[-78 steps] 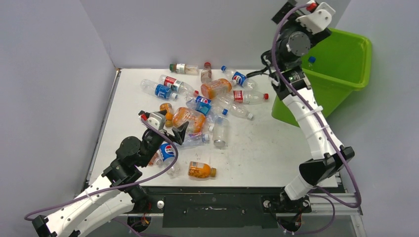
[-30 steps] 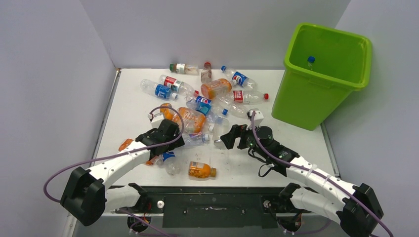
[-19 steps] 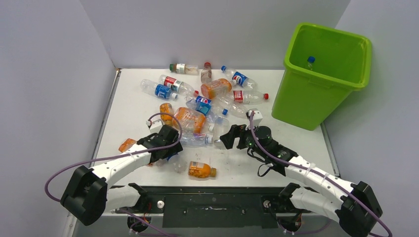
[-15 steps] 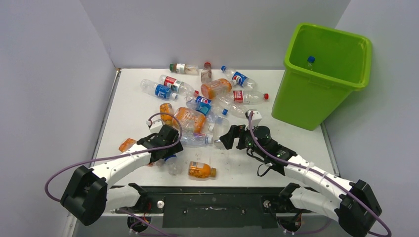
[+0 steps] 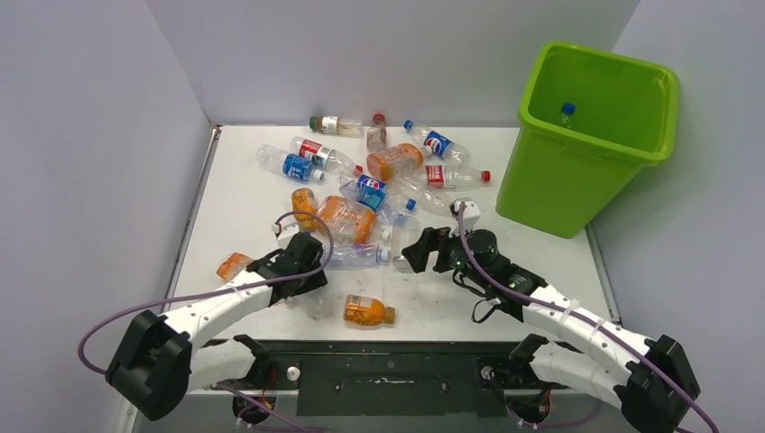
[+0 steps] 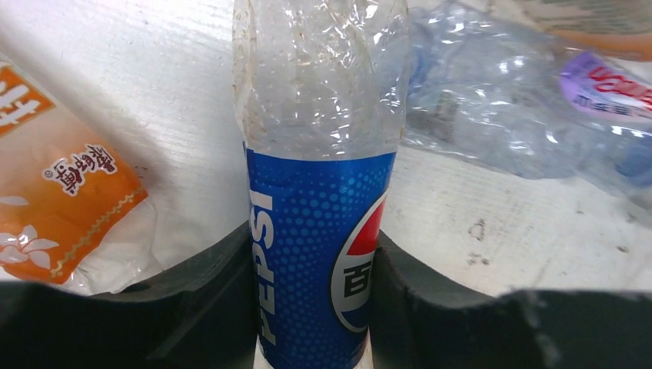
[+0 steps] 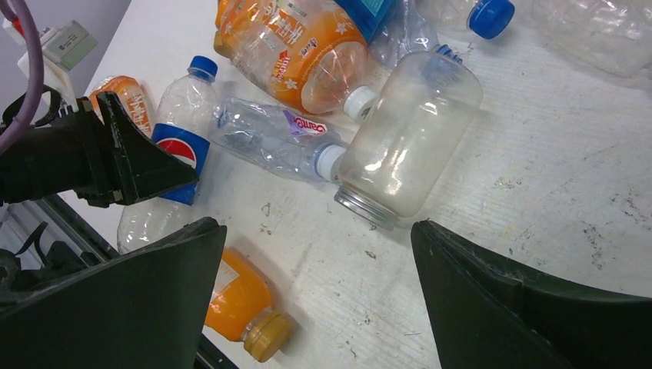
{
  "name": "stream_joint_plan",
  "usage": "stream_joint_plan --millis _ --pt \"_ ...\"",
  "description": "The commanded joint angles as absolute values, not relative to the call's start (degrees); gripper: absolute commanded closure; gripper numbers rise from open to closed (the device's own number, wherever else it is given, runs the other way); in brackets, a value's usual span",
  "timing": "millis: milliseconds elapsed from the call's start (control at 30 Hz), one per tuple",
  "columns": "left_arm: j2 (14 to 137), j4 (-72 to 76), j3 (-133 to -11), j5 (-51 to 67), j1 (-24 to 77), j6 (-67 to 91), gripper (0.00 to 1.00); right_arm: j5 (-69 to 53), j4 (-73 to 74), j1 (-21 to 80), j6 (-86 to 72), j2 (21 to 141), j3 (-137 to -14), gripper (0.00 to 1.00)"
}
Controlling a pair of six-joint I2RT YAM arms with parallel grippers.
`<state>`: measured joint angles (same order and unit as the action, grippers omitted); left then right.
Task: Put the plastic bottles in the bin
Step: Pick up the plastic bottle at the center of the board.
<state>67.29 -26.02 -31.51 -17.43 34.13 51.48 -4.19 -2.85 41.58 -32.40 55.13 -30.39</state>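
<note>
Left pincer [image 6: 311,244] pinching Pepsi bottle [image 6: 317,154] across its blue label, apparently the firmer midsection, bottle lying on bench [image 5: 236,194] | right pincer [image 7: 317,227] spread wide over clear jar [image 7: 407,146], seemingly lining up a grab | bin [image 5: 577,176] far right, well apart; pile mostly unbinned.

Table [image 5: 235,198]: white top, scuffed and flecked with dark marks.
Far middle: plastic bottles [image 5: 379,176] in a loose heap, clear and orange, several overlapping.
Near edge: small orange bottle [image 5: 368,311] on its side, alone.
Left side: second orange bottle [image 5: 233,265], apart from the heap.
Heap's near fringe: clear jar [image 7: 407,142]; Pepsi bottle [image 6: 315,254] lying flat.
Far right corner: bin [image 5: 577,171], upright.
</note>
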Motion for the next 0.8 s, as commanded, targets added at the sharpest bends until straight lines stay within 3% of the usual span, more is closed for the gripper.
stream_joint_plan --millis 0,133,300,500,767 --pt "59.45 -26.44 -36.6 -16.27 35.19 46.52 0.61 -4.7 -1.32 41.92 -31.33 52.16 -35.59 0.05" --pt "50.45 -29.13 -44.2 -15.71 38.01 38.0 0.63 -6.31 1.87 42.02 -29.12 50.5 -40.42 0.07" --pt "41.7 -18.35 -50.15 -2.82 38.26 19.85 0.66 -11.61 0.53 41.9 -24.43 50.53 -45.67 0.09" --pt "41.59 -6.54 -50.55 13.57 38.32 0.89 0.67 -22.31 -9.18 41.93 -24.4 49.34 -48.92 0.1" --pt "38.88 22.17 -35.07 21.88 38.08 0.58 0.75 -24.17 -26.51 42.05 -31.9 46.86 -45.36 0.1"
